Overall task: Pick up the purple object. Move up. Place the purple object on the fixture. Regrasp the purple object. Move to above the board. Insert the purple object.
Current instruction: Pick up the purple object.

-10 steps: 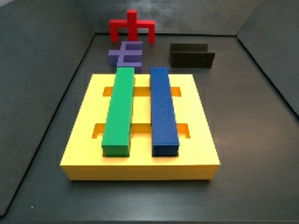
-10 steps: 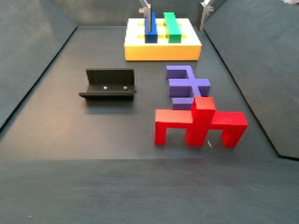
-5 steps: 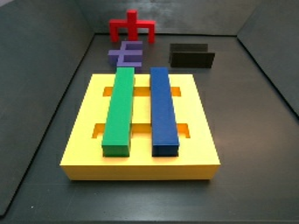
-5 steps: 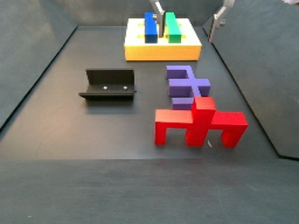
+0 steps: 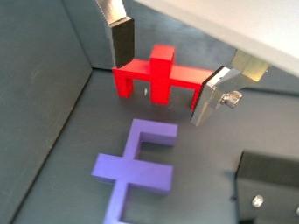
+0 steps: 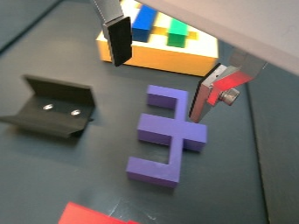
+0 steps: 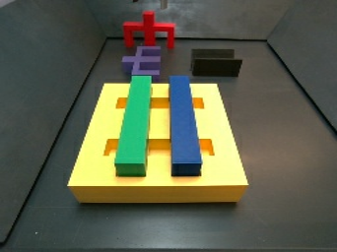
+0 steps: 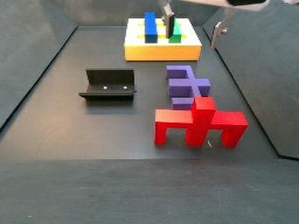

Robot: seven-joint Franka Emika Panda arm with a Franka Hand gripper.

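The purple object (image 8: 184, 86) lies flat on the dark floor between the board and the red piece; it also shows in both wrist views (image 6: 170, 140) (image 5: 138, 166) and far back in a side view (image 7: 142, 63). My gripper (image 8: 193, 24) hangs open in the air near the board's (image 8: 163, 51) near edge, well above the purple object. Nothing is between its fingers (image 6: 117, 42). The fixture (image 8: 108, 85) stands beside the purple object, and the wrist views show it too (image 6: 52, 109).
A red pronged piece (image 8: 201, 122) stands upright just beyond the purple object, seen also in a wrist view (image 5: 158, 77). The yellow board (image 7: 99, 148) carries a green bar (image 7: 133, 123) and a blue bar (image 7: 184, 123). Dark walls enclose the floor.
The open gripper has moved from over the board toward the purple object, dropping lower in the side view. No piece has moved.
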